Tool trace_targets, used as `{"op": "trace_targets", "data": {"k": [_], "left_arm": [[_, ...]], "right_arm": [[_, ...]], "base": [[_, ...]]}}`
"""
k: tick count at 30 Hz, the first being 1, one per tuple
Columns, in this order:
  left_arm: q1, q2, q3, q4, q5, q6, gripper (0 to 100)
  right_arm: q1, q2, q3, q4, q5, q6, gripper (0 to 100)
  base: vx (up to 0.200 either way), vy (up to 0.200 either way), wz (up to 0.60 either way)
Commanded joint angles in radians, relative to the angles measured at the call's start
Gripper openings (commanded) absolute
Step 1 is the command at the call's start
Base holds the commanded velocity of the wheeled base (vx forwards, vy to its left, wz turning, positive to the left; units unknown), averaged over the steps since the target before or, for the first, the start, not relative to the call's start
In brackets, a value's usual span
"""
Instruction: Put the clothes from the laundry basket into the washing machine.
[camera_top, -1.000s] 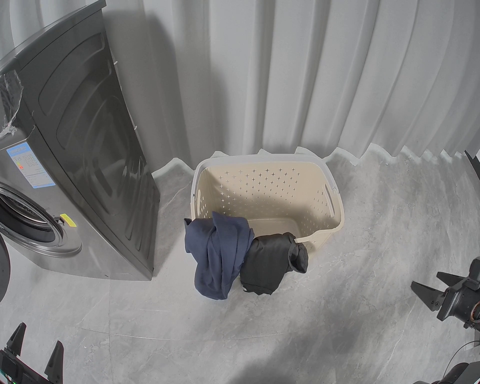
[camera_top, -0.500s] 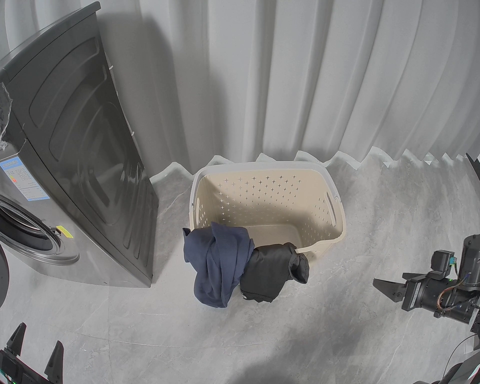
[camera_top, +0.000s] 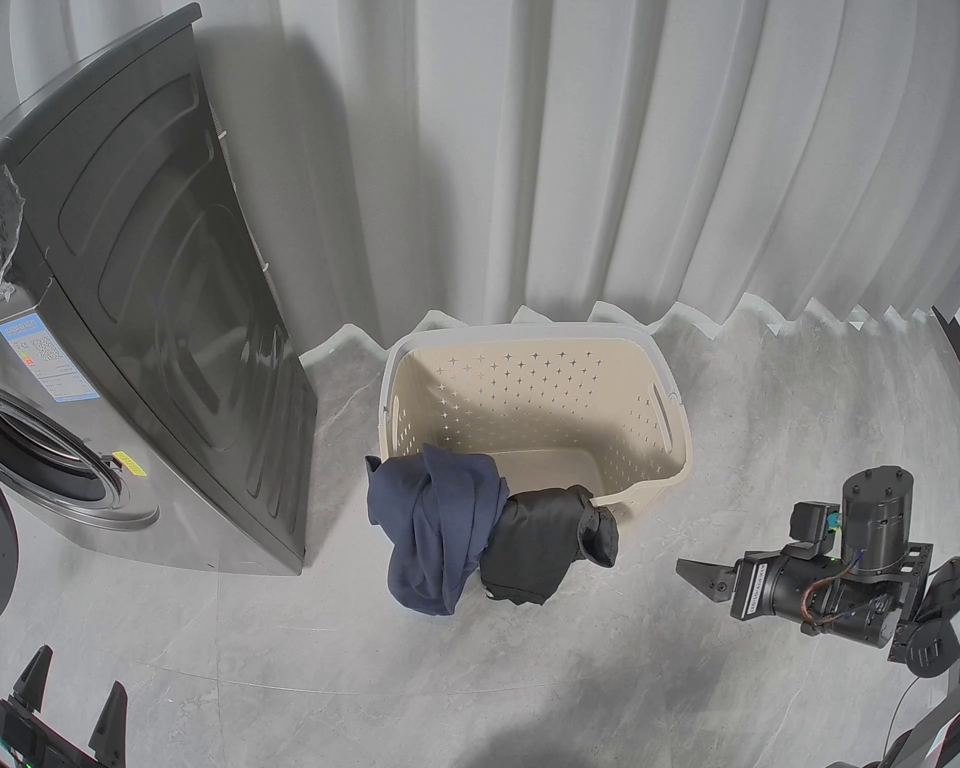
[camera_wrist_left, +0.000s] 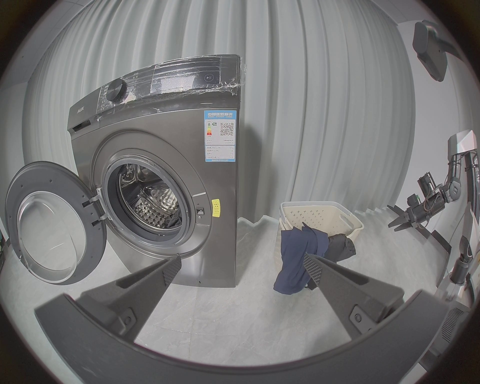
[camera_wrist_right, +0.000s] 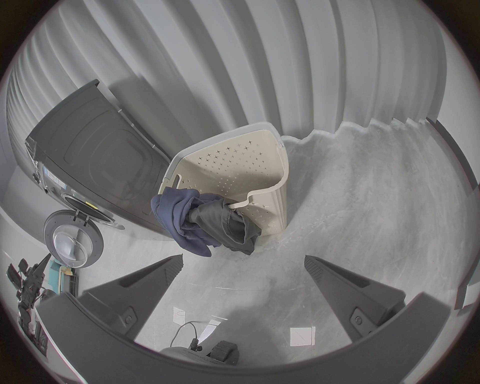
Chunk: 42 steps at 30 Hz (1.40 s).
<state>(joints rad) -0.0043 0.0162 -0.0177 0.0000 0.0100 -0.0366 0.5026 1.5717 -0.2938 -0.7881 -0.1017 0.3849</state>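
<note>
Nearest me, the left claw (camera_top: 75, 690) hangs low on my left with its jaws apart and nothing in them. I judge it is parked there to leave the other arm a free path.

Farther out on my right, the right claw (camera_top: 705, 578) is held tilted steeply down above the floor (camera_top: 300, 640), jaws apart and empty. It points at the basket's front and is well apart from the cloth. That pose looks to me like a line-up for a pinch.

The clothes are a navy garment (camera_top: 435, 525) and a black garment (camera_top: 540, 540). They touch each other and are draped over the near rim of the laundry basket (camera_top: 655, 400), hanging mostly outside it. Lying that way, they can be taken from the front without a reach down into the basket.

The basket stands on the floor near the side of the washing machine (camera_top: 170, 330). The machine's door (camera_wrist_left: 50, 220) is swung wide, so the drum (camera_wrist_left: 150, 200) is ready to be loaded. No garment has been gripped yet.

A pale curtain (camera_top: 600, 150) hangs behind it all.
</note>
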Motion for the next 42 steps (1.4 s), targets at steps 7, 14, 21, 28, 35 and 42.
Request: {"op": "trace_targets", "data": {"k": [7, 14, 21, 28, 35, 42], "left_arm": [[0.000, -0.015, 0.016, 0.000, 0.001, 0.000, 100], [0.000, -0.015, 0.016, 0.000, 0.001, 0.000, 100], [0.000, -0.015, 0.016, 0.002, 0.001, 0.000, 100], [0.000, -0.015, 0.015, 0.002, 0.001, 0.000, 100], [0.000, -0.015, 0.015, 0.002, 0.001, 0.000, 100], [0.000, -0.015, 0.016, 0.002, 0.001, 0.000, 100]], "right_arm": [[0.060, 0.114, -0.067, -0.020, -0.036, 0.054, 100], [0.114, 0.235, -0.097, -0.092, -0.076, 0.095, 100], [0.139, 0.386, -0.122, -0.209, -0.087, 0.094, 100], [0.186, 0.488, -0.186, -0.235, -0.128, 0.094, 100], [0.182, 0.550, -0.251, -0.252, -0.128, 0.094, 100], [0.175, 0.630, -0.355, -0.250, -0.127, 0.097, 100]], "base": [[0.000, 0.000, 0.00], [0.000, 0.000, 0.00], [0.000, 0.000, 0.00], [0.000, 0.000, 0.00], [0.000, 0.000, 0.00], [0.000, 0.000, 0.00]]}}
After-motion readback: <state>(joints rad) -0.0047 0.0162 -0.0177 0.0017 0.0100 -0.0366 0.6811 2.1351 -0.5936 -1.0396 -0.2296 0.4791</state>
